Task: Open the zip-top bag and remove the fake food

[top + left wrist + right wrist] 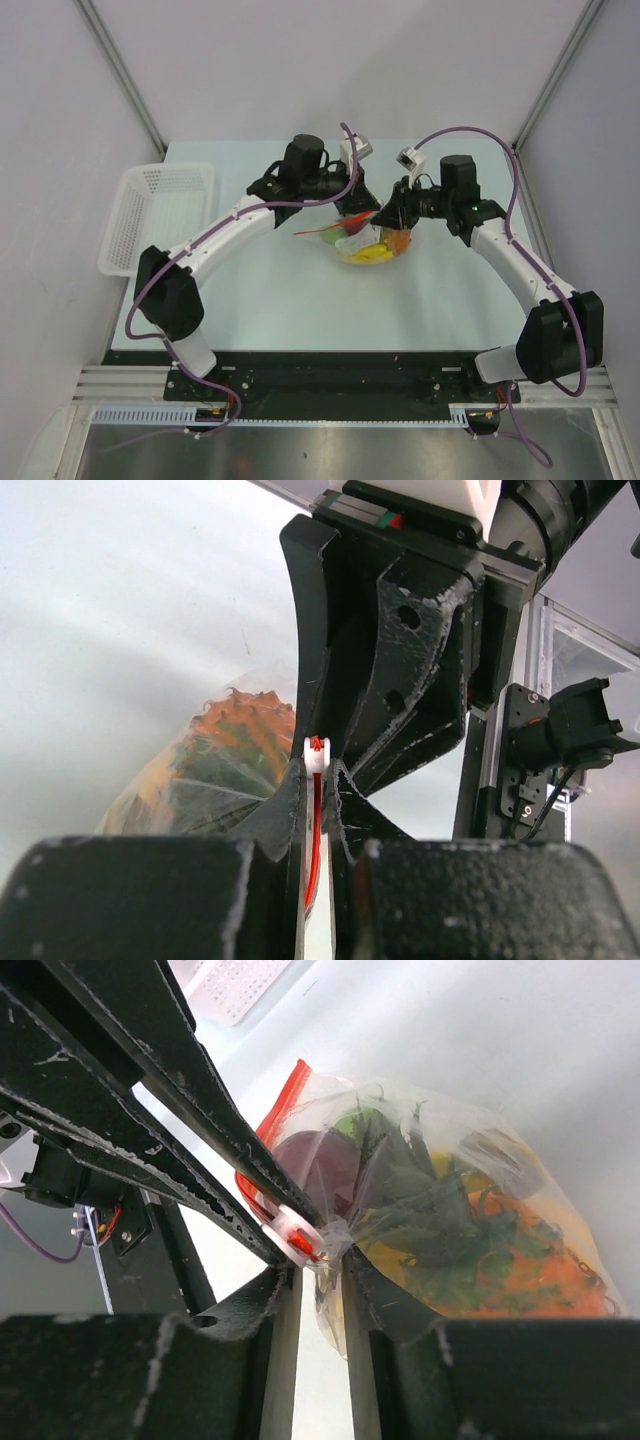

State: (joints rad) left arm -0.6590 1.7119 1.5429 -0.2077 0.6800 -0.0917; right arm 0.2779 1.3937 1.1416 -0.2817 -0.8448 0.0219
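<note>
The zip-top bag [368, 245] lies mid-table, clear and crinkly, with the fake food [376, 253] inside. My left gripper [318, 770] is shut on the orange-red zip strip [315, 845] just below its white slider [316, 752]. An orange pineapple [225, 740] shows through the plastic on the left. My right gripper [320, 1270] meets the same corner of the bag [450, 1220]. Its jaws stand slightly apart, with a loose flap of clear plastic hanging in the gap. A dark red fruit [318, 1165] and green leaves [425, 1195] press against the film. From above, the left gripper [358, 215] and right gripper [397, 218] face each other over the bag.
A white perforated basket [160, 215] stands at the table's left edge, and its corner [235, 985] shows in the right wrist view. Grey walls close in the left, the right and the back. Both arms arch inward from their bases at the near edge.
</note>
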